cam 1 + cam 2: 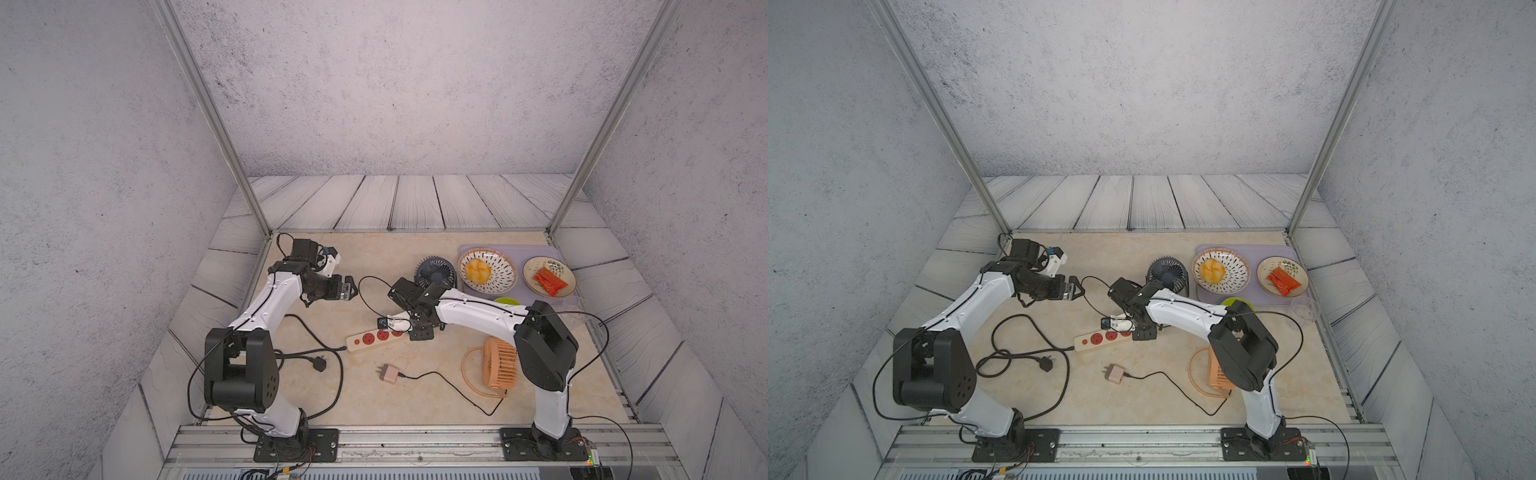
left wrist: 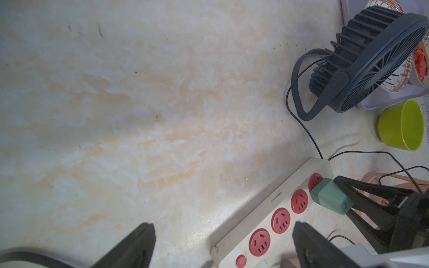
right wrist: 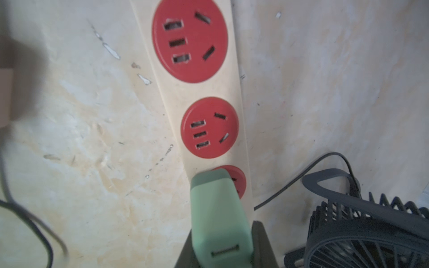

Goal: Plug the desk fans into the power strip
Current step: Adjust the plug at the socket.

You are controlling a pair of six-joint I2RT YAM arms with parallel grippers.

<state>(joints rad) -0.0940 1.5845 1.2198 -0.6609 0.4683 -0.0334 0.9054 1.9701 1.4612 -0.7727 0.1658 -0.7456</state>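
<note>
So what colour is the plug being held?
The plug is mint green, clearest in the right wrist view.

The green adapter (image 3: 218,213) covers most of 1 red socket (image 3: 240,183), prongs hidden.

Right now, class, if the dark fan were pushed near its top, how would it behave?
The dark fan would probably tip: its loop stand is thin. Its open plastic grille looks light, so it may slide on the smooth table. Its thin cord likely trails limply.
</note>
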